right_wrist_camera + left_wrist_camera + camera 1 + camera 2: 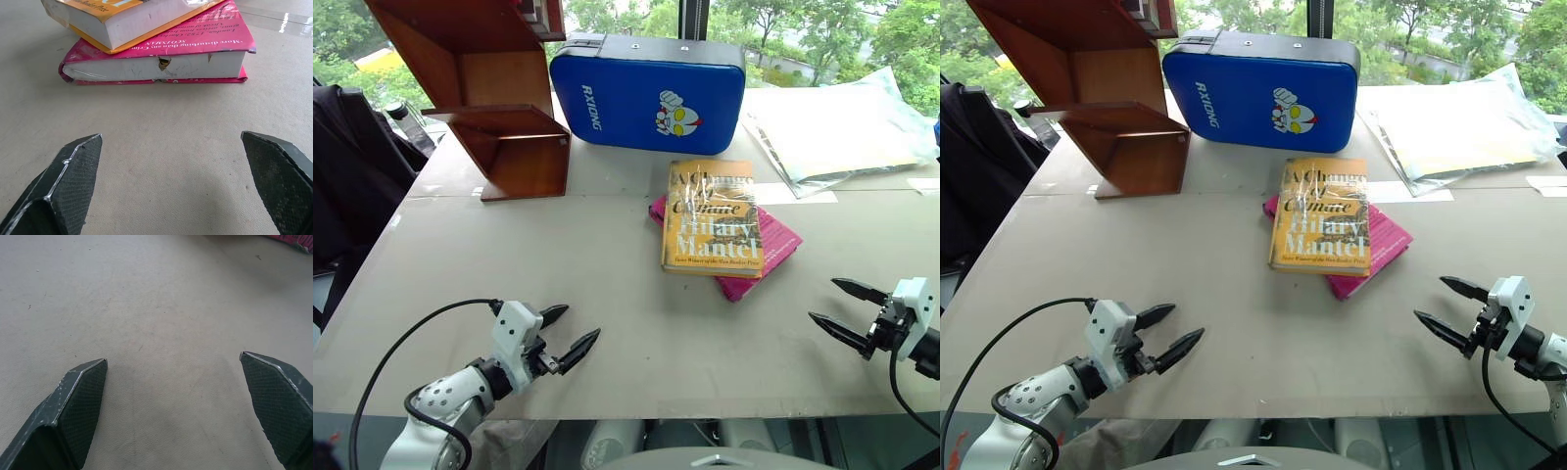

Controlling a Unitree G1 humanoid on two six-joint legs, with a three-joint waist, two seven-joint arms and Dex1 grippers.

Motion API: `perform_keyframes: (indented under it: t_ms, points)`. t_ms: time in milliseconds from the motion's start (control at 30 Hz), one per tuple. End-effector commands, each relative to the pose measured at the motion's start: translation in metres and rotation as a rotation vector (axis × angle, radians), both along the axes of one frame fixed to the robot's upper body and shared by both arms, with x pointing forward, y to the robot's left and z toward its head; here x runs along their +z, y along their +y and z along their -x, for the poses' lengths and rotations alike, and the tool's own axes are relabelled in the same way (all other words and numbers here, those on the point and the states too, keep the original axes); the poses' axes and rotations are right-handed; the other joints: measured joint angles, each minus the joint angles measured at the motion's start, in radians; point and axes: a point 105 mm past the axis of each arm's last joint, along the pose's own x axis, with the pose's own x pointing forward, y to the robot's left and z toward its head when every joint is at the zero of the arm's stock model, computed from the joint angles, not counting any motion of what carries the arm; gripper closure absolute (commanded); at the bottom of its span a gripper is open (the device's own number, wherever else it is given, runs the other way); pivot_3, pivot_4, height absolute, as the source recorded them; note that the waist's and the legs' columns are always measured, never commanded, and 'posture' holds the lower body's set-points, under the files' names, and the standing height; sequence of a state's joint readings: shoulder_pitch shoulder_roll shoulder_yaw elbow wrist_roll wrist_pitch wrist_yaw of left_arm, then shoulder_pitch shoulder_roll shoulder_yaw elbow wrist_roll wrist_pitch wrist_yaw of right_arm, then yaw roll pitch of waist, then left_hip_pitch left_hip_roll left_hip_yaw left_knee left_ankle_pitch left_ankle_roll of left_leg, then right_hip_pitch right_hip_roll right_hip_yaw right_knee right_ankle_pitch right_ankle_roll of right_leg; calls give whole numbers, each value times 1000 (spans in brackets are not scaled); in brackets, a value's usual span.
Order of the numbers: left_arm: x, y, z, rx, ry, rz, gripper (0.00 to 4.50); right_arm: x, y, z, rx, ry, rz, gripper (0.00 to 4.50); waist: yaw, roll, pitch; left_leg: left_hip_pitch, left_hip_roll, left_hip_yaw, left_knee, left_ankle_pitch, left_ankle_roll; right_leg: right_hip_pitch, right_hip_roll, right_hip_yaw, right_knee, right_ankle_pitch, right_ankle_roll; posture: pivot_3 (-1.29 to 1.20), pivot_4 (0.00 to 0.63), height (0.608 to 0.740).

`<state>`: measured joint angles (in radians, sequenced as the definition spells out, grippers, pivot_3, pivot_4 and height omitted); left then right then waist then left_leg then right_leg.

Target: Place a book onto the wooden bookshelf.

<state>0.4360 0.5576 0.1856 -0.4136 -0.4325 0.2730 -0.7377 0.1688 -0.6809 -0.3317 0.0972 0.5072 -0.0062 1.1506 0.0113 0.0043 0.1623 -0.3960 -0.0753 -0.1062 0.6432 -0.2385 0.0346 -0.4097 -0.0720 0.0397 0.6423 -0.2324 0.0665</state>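
On the grey surface point(558, 264), the book point(712, 214) lies atop a pink book point(766, 253), well apart from the wooden bookshelf point(499, 108). Nearer than the book, the left claw point(576, 333) and right claw point(834, 308) both gape wide, empty.

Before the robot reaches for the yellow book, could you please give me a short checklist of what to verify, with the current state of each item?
1. Left gripper open and empty: ok.
2. Right gripper open and empty: ok.
3. Yellow book on top of the pink book, nothing on its cover: ok.
4. Table free between right gripper and the books: ok.
5. Wooden bookshelf upright at the table's far left, lower compartment open toward the books: ok.
6. Room on the upper shelf: cannot tell.
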Motion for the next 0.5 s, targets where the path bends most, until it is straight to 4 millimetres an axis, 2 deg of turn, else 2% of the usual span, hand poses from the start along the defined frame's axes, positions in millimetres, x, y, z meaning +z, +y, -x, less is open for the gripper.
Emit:
perform_keyframes:
  t_ms: [33, 500]
  points:
    - [-4, 3, 2, 11, 13, -9, 33, 10, -4, -2, 0, -42, 14, 0, 0, 0, 0, 0, 0, 0, 0, 0, 0, 0, 0, 0, 0, 0, 0, 0, 150, 740]
    - [-2, 5, 0, 2, 2, 0, 33, 10, -2, -3, 0, -42, 13, 0, 1, 0, 0, 0, 0, 0, 0, 0, 0, 0, 0, 0, 0, 0, 0, 0, 150, 740]
